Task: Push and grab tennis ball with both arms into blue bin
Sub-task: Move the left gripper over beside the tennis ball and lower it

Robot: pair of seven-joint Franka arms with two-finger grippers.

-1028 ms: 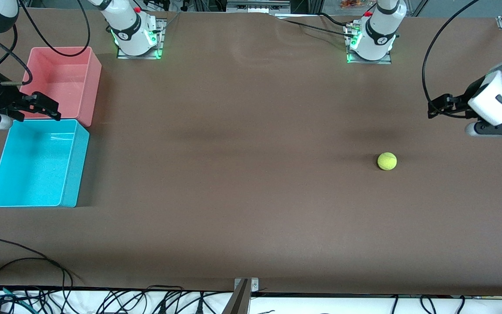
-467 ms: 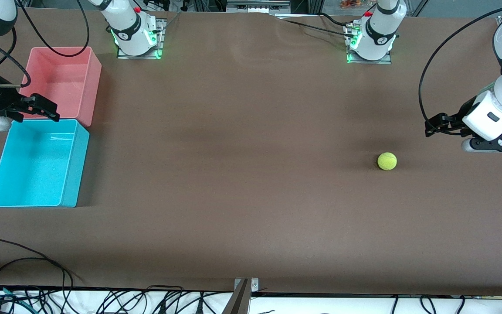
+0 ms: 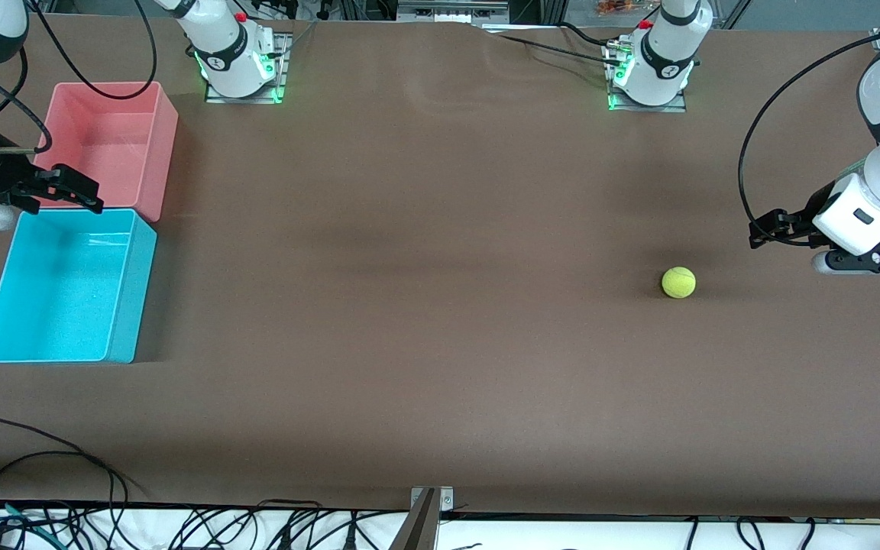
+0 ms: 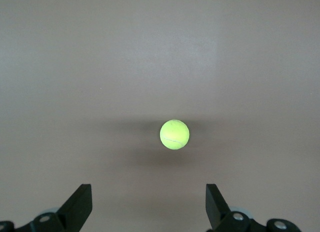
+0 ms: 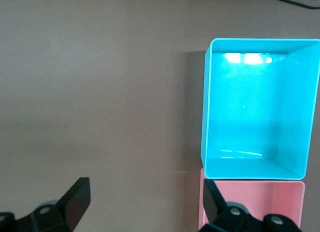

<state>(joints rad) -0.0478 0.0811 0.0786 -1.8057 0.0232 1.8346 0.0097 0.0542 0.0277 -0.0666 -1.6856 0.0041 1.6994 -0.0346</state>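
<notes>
Brown tabletop [image 3: 425, 321] fills your front view, with a tangle of black cables [image 3: 66, 512] along its nearest edge. Nearest to the camera of the things on it, you have the blue bin [image 3: 123, 340] at the right arm's end, unmoved. The tennis ball [image 3: 678, 282] rests on the bare tabletop toward the left arm's end, a little farther from the camera than the bin's middle, exactly where it lay a second ago and well apart from the bin.

Your left tool [image 3: 762, 229] hangs over the tabletop near the ball, toward the left arm's end. Since a second ago it has dropped lower in the front view and come closer to the ball, though the two are apart. In the left wrist view its fingers [image 4: 80, 204] stand wide apart with the ball [image 4: 174, 134] ahead of the gap.

Your right tool [image 3: 77, 189] hovers over the seam where the blue bin touches the pink bin [image 3: 165, 137], barely shifted. Its fingers [image 5: 76, 197] stand apart and hold nothing. The pink bin sits farther from the camera than the blue one.
</notes>
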